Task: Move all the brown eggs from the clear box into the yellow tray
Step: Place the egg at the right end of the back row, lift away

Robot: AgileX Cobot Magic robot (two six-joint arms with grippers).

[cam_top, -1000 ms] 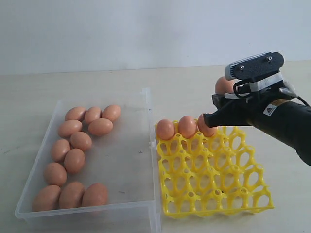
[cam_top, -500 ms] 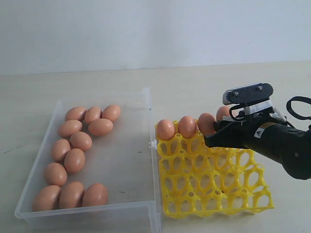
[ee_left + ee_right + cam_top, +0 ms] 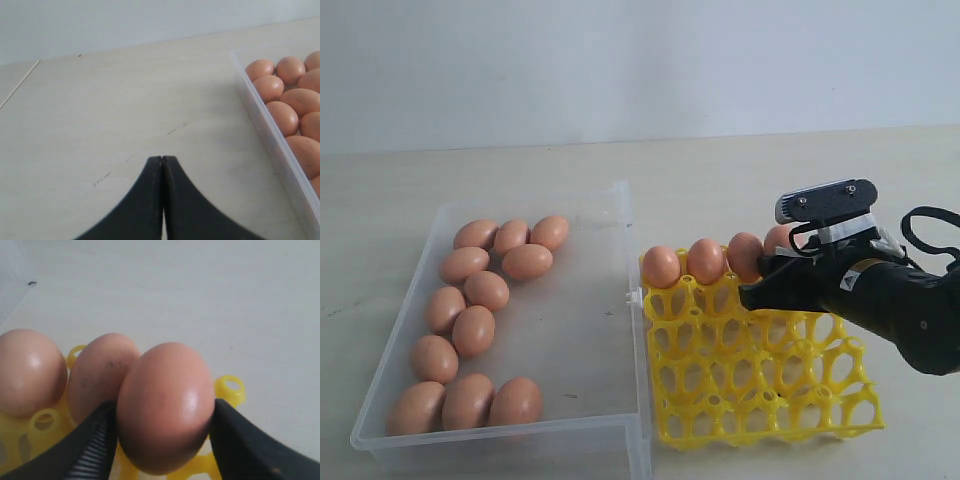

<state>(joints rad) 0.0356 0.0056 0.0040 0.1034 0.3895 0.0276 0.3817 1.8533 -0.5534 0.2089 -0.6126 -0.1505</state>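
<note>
The right gripper (image 3: 768, 268) has been lowered since a second ago, from above the yellow tray (image 3: 760, 402) down onto the row of cups beneath it. A brown egg (image 3: 165, 390) is clasped between its fingers, just beside the three seated eggs (image 3: 705, 260). Twelve loose eggs (image 3: 473, 330) are seen in the clear box (image 3: 582, 335), well apart from that gripper. The left gripper (image 3: 162, 161) is kept closed and empty over the tabletop (image 3: 100, 100).
</note>
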